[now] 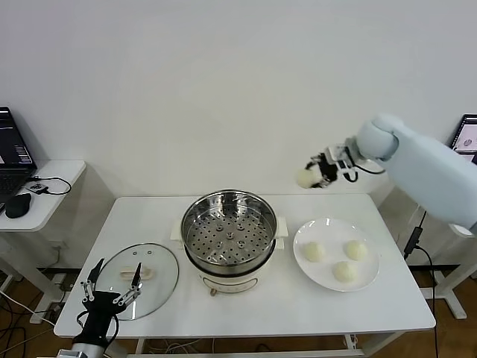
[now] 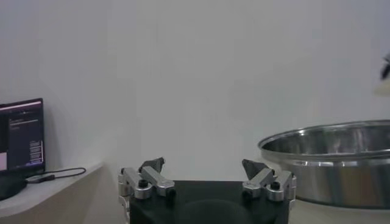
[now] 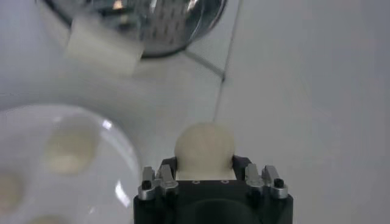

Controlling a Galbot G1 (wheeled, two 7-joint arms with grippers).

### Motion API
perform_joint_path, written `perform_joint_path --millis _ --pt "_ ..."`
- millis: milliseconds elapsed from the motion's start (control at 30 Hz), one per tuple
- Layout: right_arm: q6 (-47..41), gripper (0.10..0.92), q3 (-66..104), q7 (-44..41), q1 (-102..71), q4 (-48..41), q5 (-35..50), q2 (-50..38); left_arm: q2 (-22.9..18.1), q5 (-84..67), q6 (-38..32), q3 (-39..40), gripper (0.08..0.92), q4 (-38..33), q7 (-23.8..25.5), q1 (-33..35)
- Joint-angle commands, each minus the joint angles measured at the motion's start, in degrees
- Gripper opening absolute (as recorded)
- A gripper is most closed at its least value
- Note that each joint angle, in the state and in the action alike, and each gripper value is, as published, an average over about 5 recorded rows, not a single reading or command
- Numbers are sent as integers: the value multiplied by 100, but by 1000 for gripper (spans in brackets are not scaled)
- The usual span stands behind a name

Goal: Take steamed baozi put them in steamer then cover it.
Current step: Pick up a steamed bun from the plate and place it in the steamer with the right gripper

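- One steamed baozi [image 1: 305, 177] is off the table, pinched in the right gripper [image 1: 316, 173], whose fingers are closed on its sides; in the right wrist view the bun [image 3: 204, 148] bulges out between the jaws.
- This held bun hangs high above the far right part of the table, beyond the white plate [image 1: 309, 270] and to the right of the steamer [image 1: 229, 236].
- The relation the next move turns on: the steamer's open mouth lies to the left of the right gripper, nearer the robot, and well below it. I judge the carry has to go leftward and down to bring the bun over the perforated tray [image 1: 228, 240].
- The tray itself shows no buns yet, so the loading looks to be at its first piece.
- Three more baozi [image 1: 314, 252] sit on the white plate, just right of the steamer and apart from one another.
- The right arm is plainly the nearer one for the plate and for the steamer's right side.
- The cover [image 1: 139, 280] lies flat on the table left of the steamer, its cream handle [image 1: 138, 274] up, the handle's long axis running roughly left to right.
- The left gripper [image 1: 110, 294] sits at the near left table edge beside the cover, fingers spread wide and holding nothing; its wrist view shows the left gripper [image 2: 206, 176] agape with the steamer's rim [image 2: 323, 141] off to one side.
- That arm looks idle, and well placed for the lid later.
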Motion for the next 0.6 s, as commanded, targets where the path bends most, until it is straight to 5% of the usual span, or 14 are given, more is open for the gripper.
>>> perform_joint_path --millis 33,600 --pt "98 577 -929 207 816 289 705 671 18 -8 7 0 823 10 -1 -35" --pt "1204 577 -1660 247 205 -473 -497 2314 -149 -7 -105 -245 823 -82 -12 169"
